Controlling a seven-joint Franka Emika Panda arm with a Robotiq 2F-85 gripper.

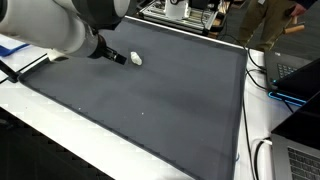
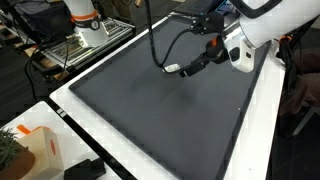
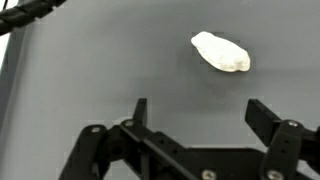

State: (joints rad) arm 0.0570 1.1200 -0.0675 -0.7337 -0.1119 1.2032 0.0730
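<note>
Dark grey surface [image 1: 150, 115] carries a small white lump [image 3: 221, 52] lying just ahead of the wide-open, empty fingers [image 3: 262, 120], not touching, offset toward the finger at right in the wrist view, long axis slanted across their opening.

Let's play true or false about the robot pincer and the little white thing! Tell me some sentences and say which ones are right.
1. The pincer is open. True.
2. The pincer is holding the white lump. False: in the wrist view the lump lies ahead of the fingers, clear of both.
3. The mat under them is dark grey. True.
4. The white lump sits inside a bowl. False: it lies straight on the mat, with nothing around it.
</note>
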